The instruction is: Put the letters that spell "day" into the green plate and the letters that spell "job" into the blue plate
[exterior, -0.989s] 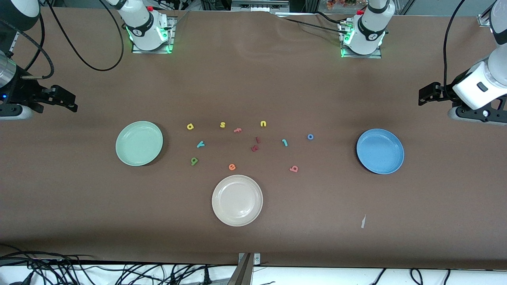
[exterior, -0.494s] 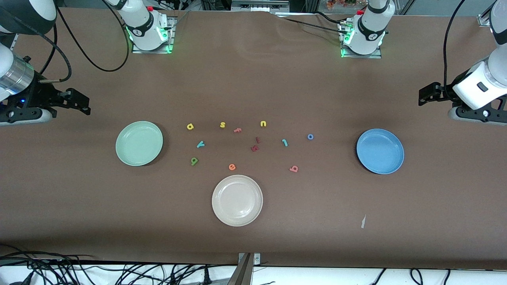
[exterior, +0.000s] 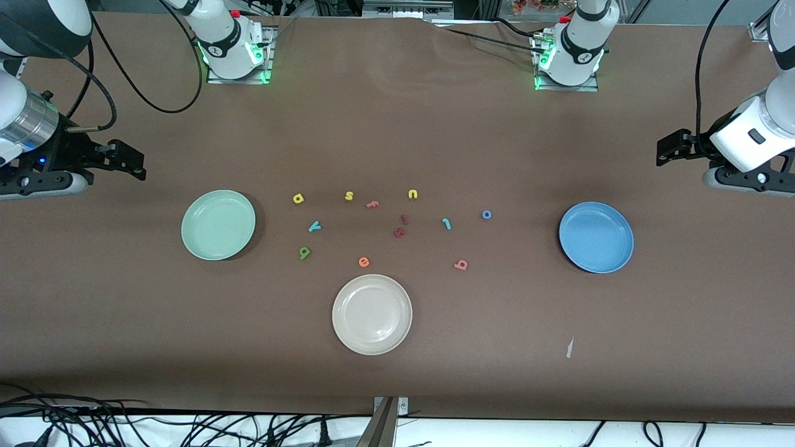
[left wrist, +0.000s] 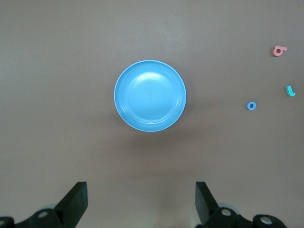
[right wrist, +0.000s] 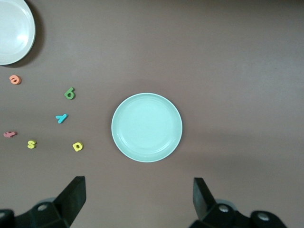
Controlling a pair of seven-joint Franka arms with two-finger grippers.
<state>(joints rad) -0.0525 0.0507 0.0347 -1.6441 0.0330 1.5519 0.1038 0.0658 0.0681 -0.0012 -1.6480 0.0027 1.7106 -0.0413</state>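
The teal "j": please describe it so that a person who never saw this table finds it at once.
Start at the blue plate toward the left arm's end of the table and move toward the cluster of small letters in the middle. First comes the blue "o", and beside it the teal "j". It is the only teal hook; the teal "y" lies near the green plate.

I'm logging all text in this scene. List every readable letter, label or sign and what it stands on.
No printed labels or brands can be read; the only text is loose foam letters on the brown table:
"a", yellow
"s", yellow
"u", yellow
"y", teal
"o", blue ring
"e", orange
Others lie turned, too small to read surely.
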